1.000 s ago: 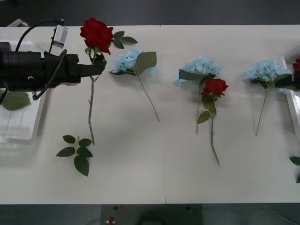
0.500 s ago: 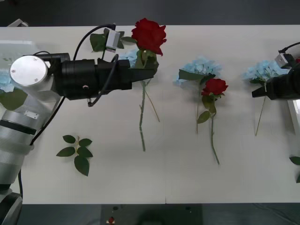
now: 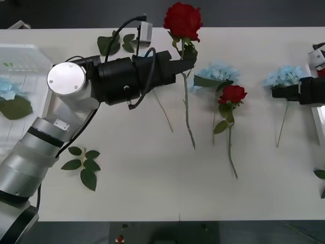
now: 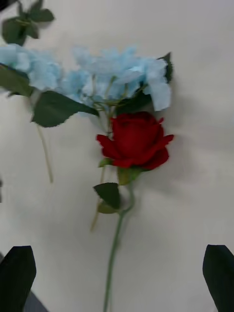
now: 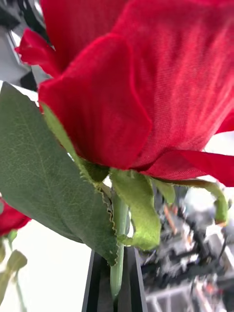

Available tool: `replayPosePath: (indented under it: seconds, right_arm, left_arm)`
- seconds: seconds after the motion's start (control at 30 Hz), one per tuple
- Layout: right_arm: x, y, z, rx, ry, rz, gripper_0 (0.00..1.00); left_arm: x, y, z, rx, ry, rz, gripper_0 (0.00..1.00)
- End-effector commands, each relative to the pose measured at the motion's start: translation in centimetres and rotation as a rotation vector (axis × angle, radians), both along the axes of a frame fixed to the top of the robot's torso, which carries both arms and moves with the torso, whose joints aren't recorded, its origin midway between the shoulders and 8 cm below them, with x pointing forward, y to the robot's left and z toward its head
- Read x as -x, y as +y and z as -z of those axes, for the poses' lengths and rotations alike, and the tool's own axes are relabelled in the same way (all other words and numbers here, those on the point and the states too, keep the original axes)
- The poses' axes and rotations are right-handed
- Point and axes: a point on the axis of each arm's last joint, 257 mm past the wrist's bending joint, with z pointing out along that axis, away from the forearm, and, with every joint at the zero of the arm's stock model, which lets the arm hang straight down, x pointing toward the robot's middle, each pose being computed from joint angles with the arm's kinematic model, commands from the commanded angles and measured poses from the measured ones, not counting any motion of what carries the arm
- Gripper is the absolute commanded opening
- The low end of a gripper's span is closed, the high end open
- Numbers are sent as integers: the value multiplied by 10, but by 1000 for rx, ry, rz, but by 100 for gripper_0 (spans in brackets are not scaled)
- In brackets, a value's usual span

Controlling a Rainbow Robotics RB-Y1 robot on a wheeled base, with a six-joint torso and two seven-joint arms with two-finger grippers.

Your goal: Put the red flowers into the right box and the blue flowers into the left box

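Front view showed the left pincer [image 3: 189, 57] clenched on a red rose [image 3: 183, 19] just under the bloom, held above the bench [image 3: 142, 193] mid-span, far from the right box [image 3: 319, 119]. With so thin a grip, the long stem could swing and slip. The right pincer [image 3: 277, 92] hung spread by a blue cluster [image 3: 287, 76]. I counted two red roses and three blue clusters outside the boxes, and one blue in the left box [image 3: 23, 53].
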Motion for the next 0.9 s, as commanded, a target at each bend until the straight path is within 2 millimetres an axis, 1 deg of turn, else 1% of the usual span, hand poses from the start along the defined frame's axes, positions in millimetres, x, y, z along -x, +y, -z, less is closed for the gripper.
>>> replayPosePath:
  seconds: [0.03, 0.07, 0.1, 0.17, 0.27, 0.37, 0.4, 0.43, 0.53, 0.57, 0.6, 0.67, 0.8, 0.9]
  right_arm:
    - [19, 8, -12, -70, -106, -58, 100]
    - [28, 14, -11, -101, -121, -72, 100]
    - [32, 17, -12, -120, -127, -79, 100]
    - [43, 32, -15, -177, -170, -106, 100]
    - [52, 49, -18, -239, -225, -128, 100]
    - [63, 73, -22, -311, -291, -159, 100]
    - [65, 79, -22, -325, -303, -166, 100]
    - [68, 91, -25, -363, -331, -178, 100]
    - [71, 107, -33, -429, -376, -185, 100]
    - [72, 119, -37, -458, -413, -199, 100]
    - [73, 123, -40, -469, -423, -203, 100]
    - [77, 138, -45, -497, -453, -222, 100]
    - [93, 168, -61, -581, -477, -258, 100]
    - [101, 183, -70, -622, -481, -281, 100]
  left_arm:
    - [-9, 2, -51, 91, -63, -44, 0]
    - [-11, 2, -54, 110, -56, -53, 0]
    - [-10, 1, -56, 121, -52, -53, 0]
    - [-9, -1, -61, 155, -37, -56, 0]
    - [-8, -5, -63, 177, -28, -58, 0]
    - [-6, -9, -64, 188, -25, -57, 0]
    - [-6, -10, -64, 189, -25, -60, 0]
    - [-5, -14, -64, 197, -22, -63, 0]
    - [-5, -18, -63, 203, -19, -70, 0]
    - [-5, -21, -63, 209, -17, -79, 0]
    - [-4, -22, -63, 211, -18, -79, 0]
    - [-2, -26, -61, 210, -18, -79, 0]
    - [-1, -28, -59, 206, -19, -77, 0]
    - [-1, -28, -59, 204, -20, -76, 0]
